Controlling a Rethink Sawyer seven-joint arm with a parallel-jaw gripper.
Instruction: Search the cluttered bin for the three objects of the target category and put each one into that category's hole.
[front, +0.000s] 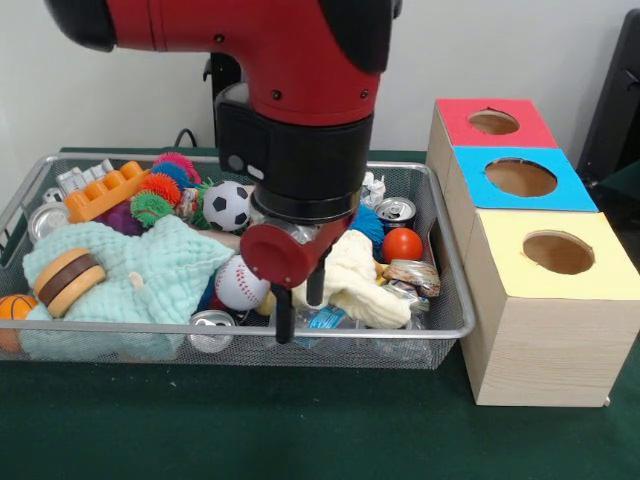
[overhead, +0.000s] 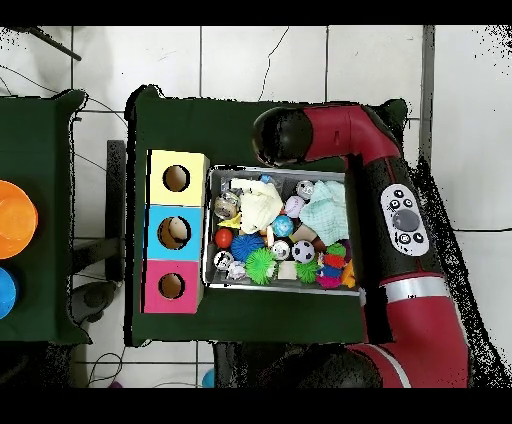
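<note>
The wire mesh bin (front: 400, 334) is full of clutter. It holds a baseball (front: 240, 282), a soccer ball (front: 228, 205), a red ball (front: 402, 244) and a small basketball (front: 15, 308) at the left end. My gripper (front: 299, 312) hangs over the bin's front middle, between the baseball and a pale yellow cloth (front: 355, 275). Its two black fingers stand apart with nothing between them. In the overhead view the arm (overhead: 330, 135) hides the gripper above the bin (overhead: 208, 225).
Three wood-grain boxes stand beside the bin, with holes in a red top (front: 455, 112), a blue top (front: 470, 160) and a yellow top (front: 500, 225). The bin also holds a teal cloth (front: 150, 275), a toy burger (front: 68, 280), cans (front: 396, 210), spiky balls (front: 152, 207) and an orange block (front: 105, 192).
</note>
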